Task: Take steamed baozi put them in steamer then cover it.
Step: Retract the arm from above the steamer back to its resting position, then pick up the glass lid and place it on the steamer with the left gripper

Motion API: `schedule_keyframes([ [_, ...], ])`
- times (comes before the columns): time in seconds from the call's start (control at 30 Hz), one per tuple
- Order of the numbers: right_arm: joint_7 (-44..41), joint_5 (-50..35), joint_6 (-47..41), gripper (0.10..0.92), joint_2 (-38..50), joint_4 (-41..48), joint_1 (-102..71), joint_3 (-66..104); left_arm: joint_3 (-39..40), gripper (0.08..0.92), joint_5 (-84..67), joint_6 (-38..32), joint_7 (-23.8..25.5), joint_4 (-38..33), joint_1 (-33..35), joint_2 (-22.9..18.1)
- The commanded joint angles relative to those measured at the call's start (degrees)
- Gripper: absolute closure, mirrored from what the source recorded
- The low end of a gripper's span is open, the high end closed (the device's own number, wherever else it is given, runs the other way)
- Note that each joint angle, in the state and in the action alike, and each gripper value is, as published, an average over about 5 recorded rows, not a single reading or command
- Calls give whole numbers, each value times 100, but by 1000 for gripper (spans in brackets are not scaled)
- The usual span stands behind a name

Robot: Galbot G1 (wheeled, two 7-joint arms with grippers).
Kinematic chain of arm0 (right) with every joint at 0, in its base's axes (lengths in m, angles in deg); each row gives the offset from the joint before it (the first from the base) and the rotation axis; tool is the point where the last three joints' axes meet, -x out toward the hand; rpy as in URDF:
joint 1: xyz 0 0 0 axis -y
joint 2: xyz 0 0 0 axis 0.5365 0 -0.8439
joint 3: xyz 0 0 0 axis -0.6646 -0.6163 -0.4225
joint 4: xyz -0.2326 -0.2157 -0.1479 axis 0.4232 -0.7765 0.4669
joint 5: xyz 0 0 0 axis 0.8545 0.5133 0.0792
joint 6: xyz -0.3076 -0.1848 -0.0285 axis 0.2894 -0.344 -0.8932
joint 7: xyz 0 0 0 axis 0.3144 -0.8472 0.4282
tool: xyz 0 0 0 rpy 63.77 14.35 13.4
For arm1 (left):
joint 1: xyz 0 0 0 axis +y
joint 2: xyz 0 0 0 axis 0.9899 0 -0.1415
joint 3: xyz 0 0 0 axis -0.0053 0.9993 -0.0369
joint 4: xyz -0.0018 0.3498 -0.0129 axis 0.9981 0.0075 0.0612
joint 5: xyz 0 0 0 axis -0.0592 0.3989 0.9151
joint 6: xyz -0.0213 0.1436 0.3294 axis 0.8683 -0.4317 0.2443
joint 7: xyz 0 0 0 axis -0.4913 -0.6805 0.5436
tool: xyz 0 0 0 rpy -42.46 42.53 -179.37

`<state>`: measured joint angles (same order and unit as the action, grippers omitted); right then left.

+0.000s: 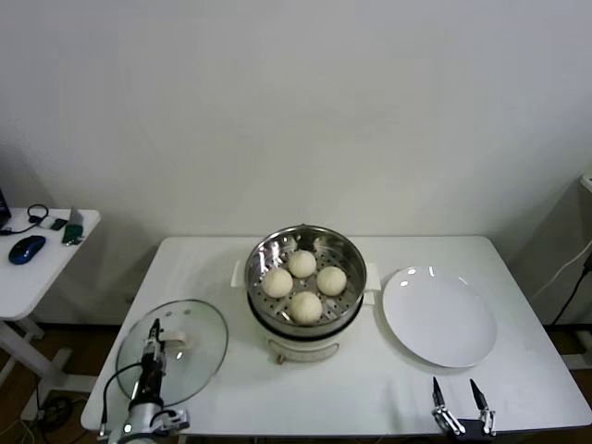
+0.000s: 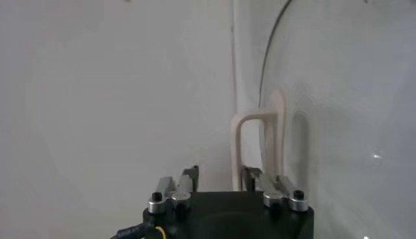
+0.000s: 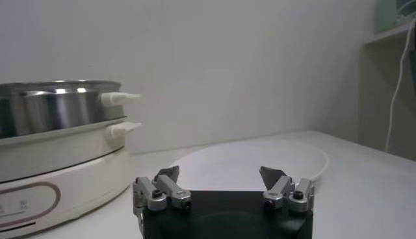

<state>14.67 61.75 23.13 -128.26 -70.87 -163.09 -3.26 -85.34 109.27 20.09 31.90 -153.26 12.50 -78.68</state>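
Observation:
The steamer (image 1: 344, 314) stands mid-table, uncovered. Four baozi (image 1: 302, 264) lie on its perforated tray. The steamer also shows in the right wrist view (image 3: 58, 104). The glass lid (image 1: 199, 361) lies flat at the table's front left, its white handle (image 1: 178, 342) upward. My left gripper (image 1: 154, 326) is open over the lid, just left of the handle. In the left wrist view the handle (image 2: 260, 130) stands just beyond my left gripper (image 2: 221, 174), toward one finger, not gripped. My right gripper (image 1: 456, 387) is open and empty at the front right edge; it also shows in its wrist view (image 3: 220, 174).
An empty white plate (image 1: 439, 319) lies right of the steamer, just ahead of the right gripper; it also shows in the right wrist view (image 3: 260, 152). A small side table (image 1: 55, 268) at far left holds a blue mouse (image 1: 26, 248) and small items.

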Motion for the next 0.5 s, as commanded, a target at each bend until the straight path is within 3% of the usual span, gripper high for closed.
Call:
schedule_keyframes([
  [0.03,9,28,17,203,-24,26,18,8,15,570,54,52,-16,194,-52,-22],
  [0.27,37,81,23,203,-46,65,59,17,20,777,-159,31,-2,-104,17,44],
  [0.37,80,164,-4,203,-50,45,50,36,63,842,-582,154,217,-723,178,253],
  [0.5,229,526,-137,203,-69,10,30,98,102,858,-1407,564,791,-1756,341,829],
])
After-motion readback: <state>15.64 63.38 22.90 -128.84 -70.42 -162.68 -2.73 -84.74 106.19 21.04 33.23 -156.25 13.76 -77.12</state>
